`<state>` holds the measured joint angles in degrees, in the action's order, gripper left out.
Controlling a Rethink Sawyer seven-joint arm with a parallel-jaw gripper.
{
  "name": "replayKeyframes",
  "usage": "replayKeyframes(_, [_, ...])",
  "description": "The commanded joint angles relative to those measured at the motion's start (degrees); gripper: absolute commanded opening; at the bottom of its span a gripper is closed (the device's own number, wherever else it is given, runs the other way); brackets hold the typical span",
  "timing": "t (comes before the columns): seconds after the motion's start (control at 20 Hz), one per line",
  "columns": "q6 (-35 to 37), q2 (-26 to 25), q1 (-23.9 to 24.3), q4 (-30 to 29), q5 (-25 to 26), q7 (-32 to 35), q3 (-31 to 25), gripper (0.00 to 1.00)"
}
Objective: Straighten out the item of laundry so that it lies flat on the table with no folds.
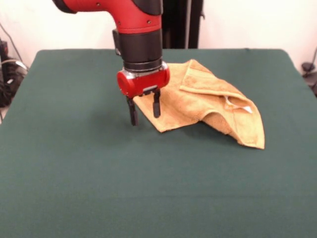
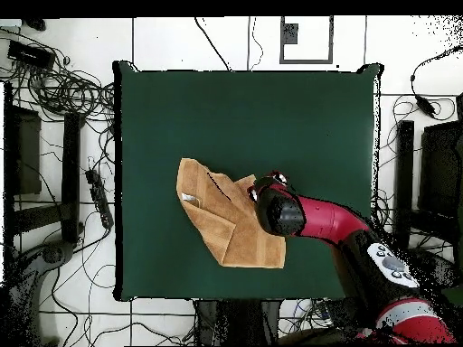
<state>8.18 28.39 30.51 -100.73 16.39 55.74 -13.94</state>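
- Lying crumpled on the desk (image 1: pixel 59 163), toward its far half, the towel (image 1: pixel 208 106) is showing flaps doubled over themselves, with a white tag (image 1: pixel 243 108) peeking out.
- Being soft, light terry, it is likely draping and sliding easily; a free corner looks the best hold.
- Hanging straight down at the towel's near corner, the gripper (image 1: pixel 144 108) is keeping its fingers (image 1: pixel 132 113) apart, clamping nothing.

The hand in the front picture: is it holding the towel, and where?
Nothing is held. The hand is open, its two fingers at the towel's edge with no cloth between them.
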Motion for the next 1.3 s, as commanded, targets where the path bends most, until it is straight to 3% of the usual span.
replayKeyframes(0.05, [17.5, -0.2, 1.3, 2.1, -2.3, 3.8, -1.8, 1.0])
replayKeyframes(0.6, [19.0, 0.2, 1.9, 2.3, -1.0, 5.4, -3.5, 1.0])
replayKeyframes(0.65, [19.4, 0.1, 1.9, 2.4, -0.8, 5.5, -3.6, 0.0])
replayKeyframes(1.3, [17.4, -0.3, 3.4, 0.8, -0.6, 4.8, -6.0, 0.0])
